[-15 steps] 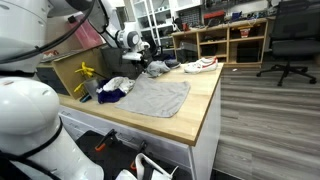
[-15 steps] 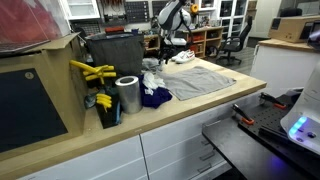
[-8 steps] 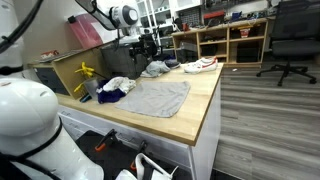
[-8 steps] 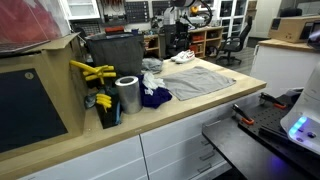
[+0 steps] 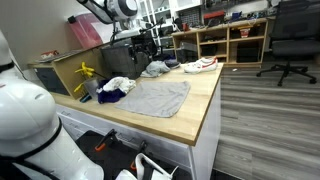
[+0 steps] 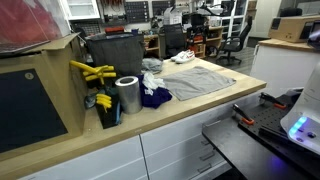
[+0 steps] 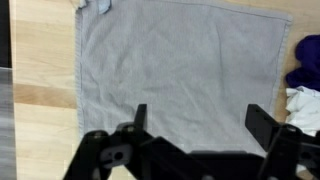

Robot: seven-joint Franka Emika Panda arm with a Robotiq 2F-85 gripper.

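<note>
Grey towel [image 7: 180, 60], one, lies spread flat on the bench [image 7: 40, 110], filling the wrist view's upper middle. Two fingers [image 7: 260, 122] stand wide and empty at the bottom; one purple cloth [image 7: 305, 65] at right.

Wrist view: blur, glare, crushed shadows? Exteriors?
Wrist view: flat grey fabric cloth evenly lit, slightly soft; open black pincer a dark silhouette. In an exterior view, white rounded robot shell blurred up close; in an exterior view, bluish-white light glow blown out.
</note>
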